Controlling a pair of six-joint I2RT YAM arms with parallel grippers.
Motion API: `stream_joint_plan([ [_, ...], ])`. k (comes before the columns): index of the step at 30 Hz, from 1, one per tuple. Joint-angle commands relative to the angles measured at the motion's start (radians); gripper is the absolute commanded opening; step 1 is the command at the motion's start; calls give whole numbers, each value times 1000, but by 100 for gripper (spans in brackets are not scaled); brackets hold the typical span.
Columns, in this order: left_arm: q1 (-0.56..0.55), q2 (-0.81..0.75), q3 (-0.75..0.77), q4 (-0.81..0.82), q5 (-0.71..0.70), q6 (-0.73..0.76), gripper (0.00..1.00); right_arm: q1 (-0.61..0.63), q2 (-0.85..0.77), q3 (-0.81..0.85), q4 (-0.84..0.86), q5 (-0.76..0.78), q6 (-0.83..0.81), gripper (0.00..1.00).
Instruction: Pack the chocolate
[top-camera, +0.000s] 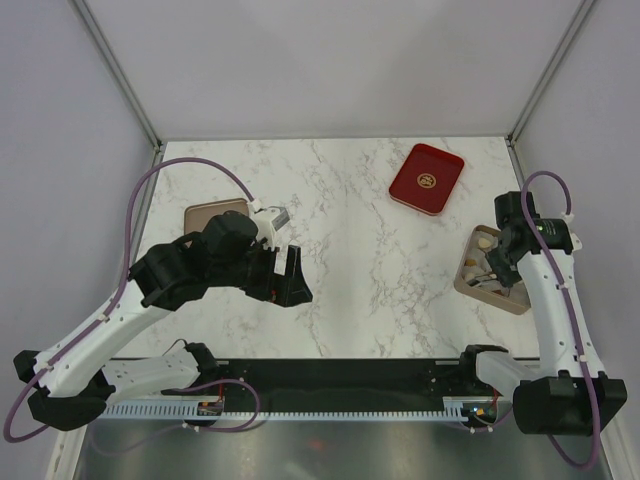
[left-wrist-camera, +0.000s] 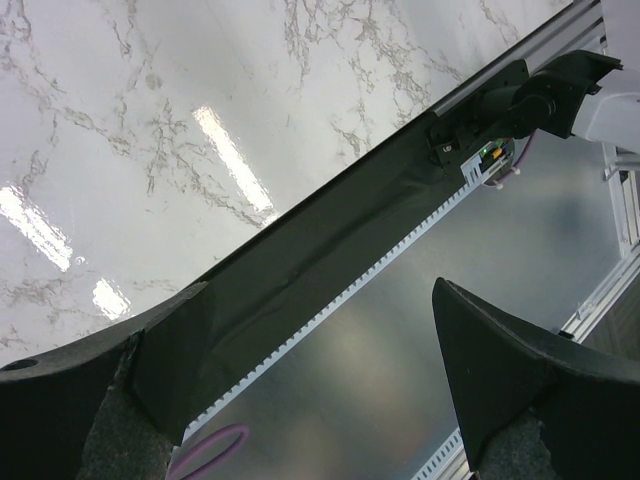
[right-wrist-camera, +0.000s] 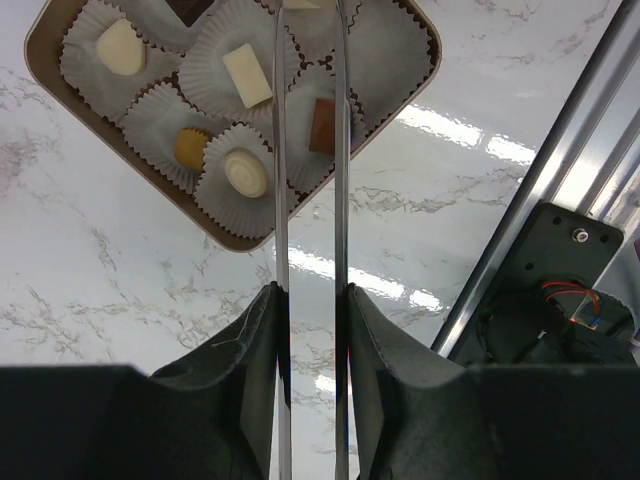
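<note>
Chocolate (right-wrist-camera: 246, 75) in the box (right-wrist-camera: 233, 241), tongs (right-wrist-camera: 279, 200) above.
Far left of the box, over open table (top-camera: 370, 250), the left gripper (left-wrist-camera: 320, 290) gapes wide, empty. The right gripper (right-wrist-camera: 310, 300) pinches thin tongs over the box, near the table's edge.

Tips of tweezers (right-wrist-camera: 280, 150) cropped ahead of right gripper (right-wrist-camera: 310, 295), box (right-wrist-camera: 232, 243) cut off at its far corner, dark chocolate (right-wrist-camera: 190, 8) half out of view, brown chocolate (right-wrist-camera: 322, 125) partly behind a blade, another box partly under left arm (top-camera: 180, 270).
</note>
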Motion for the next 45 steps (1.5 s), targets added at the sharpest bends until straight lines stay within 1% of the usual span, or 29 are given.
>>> stream_joint_plan([
  [1, -6, -14, 7, 10, -17, 31, 98, -5, 4, 55, -113, 1, -37, 33],
  [5, -7, -6, 10, 15, -17, 30, 98, -3, 11, 42, -113, -56, -69, 33],
  [8, -6, 6, 12, 18, -21, 33, 98, -3, 4, 2, -113, -82, -94, 33],
  [16, -6, 15, 7, 24, -30, 36, 98, -5, -48, -63, -115, -96, -101, 32],
  [20, -7, 12, -2, 24, -31, 37, 98, -3, -111, -93, -113, -67, -100, 33],
  [28, -6, 7, -5, 24, -34, 43, 98, -3, -127, -97, -113, -57, -108, 33],
  [35, -6, 7, -6, 21, -37, 43, 98, -5, -167, -126, -113, -56, -52, 33],
  [45, -13, 7, -16, 21, -31, 47, 97, -5, -230, -175, -113, -43, -26, 33],
])
